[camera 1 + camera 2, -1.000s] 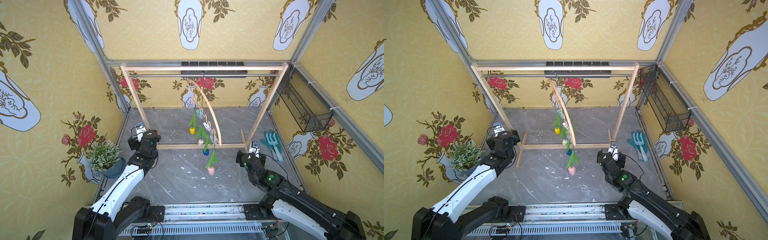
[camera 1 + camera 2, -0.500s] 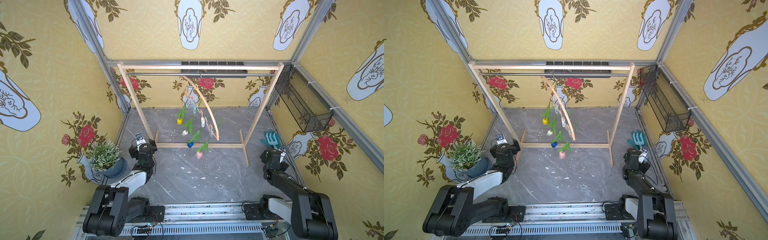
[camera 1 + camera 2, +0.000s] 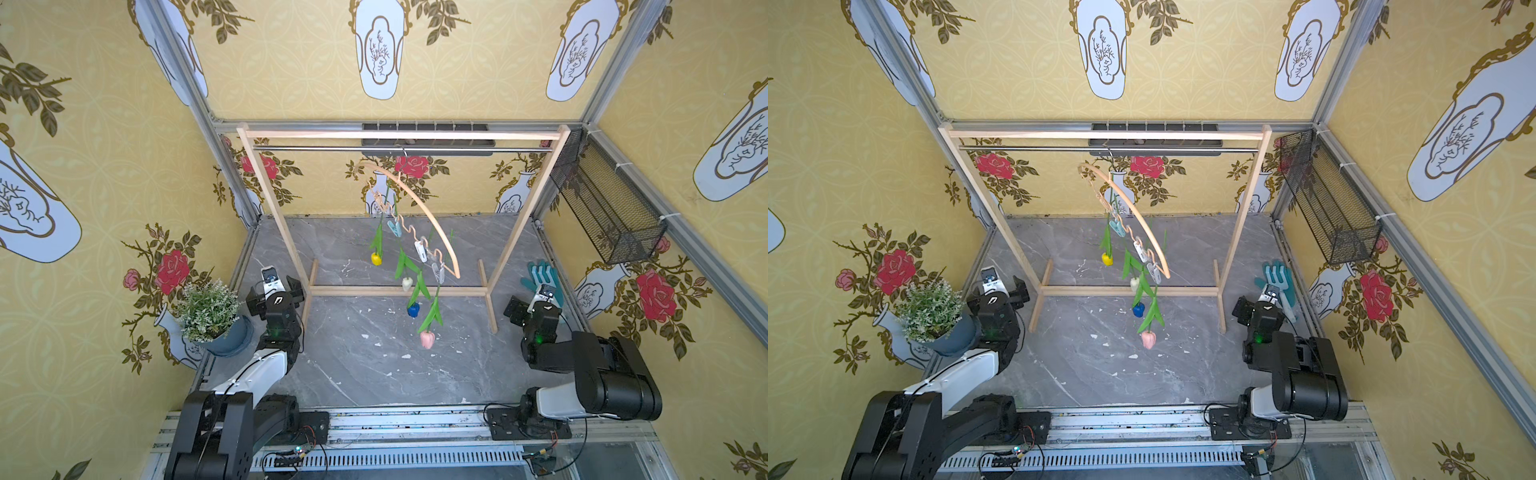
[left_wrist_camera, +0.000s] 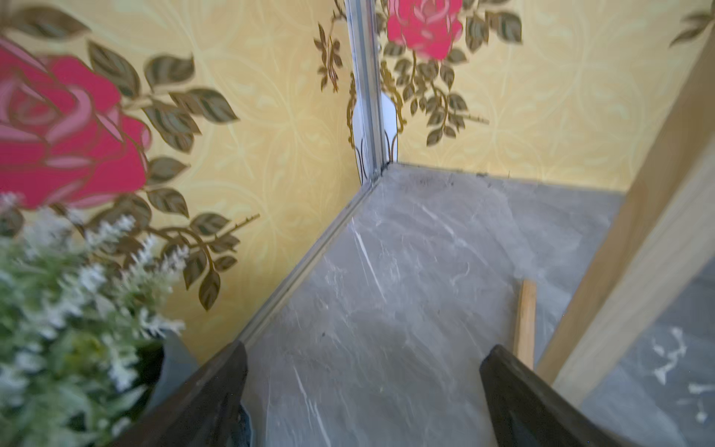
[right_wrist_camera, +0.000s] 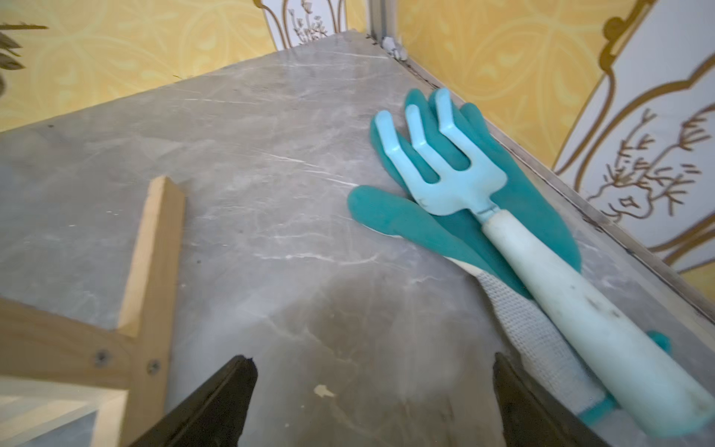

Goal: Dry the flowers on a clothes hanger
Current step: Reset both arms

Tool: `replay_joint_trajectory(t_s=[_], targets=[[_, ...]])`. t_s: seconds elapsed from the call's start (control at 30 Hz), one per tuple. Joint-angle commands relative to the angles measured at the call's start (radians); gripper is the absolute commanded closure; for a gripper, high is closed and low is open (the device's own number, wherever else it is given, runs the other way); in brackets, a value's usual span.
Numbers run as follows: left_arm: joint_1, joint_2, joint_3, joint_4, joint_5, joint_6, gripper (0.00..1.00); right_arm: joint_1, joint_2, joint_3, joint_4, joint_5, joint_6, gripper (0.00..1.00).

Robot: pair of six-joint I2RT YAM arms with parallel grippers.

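Observation:
The clothes hanger [image 3: 419,203] [image 3: 1133,208], an arched light-wood one, hangs by its hook from the rack's metal rail and is turned at a slant. The flowers hang head-down from its small clothespins: yellow [image 3: 376,258], white [image 3: 407,284], blue [image 3: 413,309] and pink [image 3: 427,338], seen in both top views. My left gripper [image 3: 275,291] [image 4: 365,350] is open and empty, raised beside the rack's left foot. My right gripper [image 3: 536,305] [image 5: 373,360] is open and empty near the rack's right foot. Both are well away from the hanger.
The big wooden rack [image 3: 399,135] spans the back. A potted plant [image 3: 208,309] stands just left of the left gripper. A teal glove [image 5: 456,224] with a pale blue hand fork [image 5: 541,271] lies by the right wall. A wire basket [image 3: 602,212] hangs above it.
Both arms have folded back and come lower. The hanger with the flowers has swung left and then back right.

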Motion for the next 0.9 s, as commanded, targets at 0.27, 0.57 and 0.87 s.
replay_joint_trajectory(t_s=[0.27, 0.57, 0.87], targets=[[0.045, 0.166, -0.084, 0.348, 0.251, 0.071, 0.0, 0.017, -0.001, -0.002, 0.116, 0.004, -0.025, 0.02], [0.049, 0.12, -0.1, 0.321, 0.251, 0.054, 0.0, 0.023, 0.0, -0.001, 0.113, 0.014, -0.029, 0.03], [0.049, 0.125, -0.095, 0.319, 0.259, 0.06, 0.0, 0.023, -0.001, -0.001, 0.112, 0.015, -0.03, 0.02]])
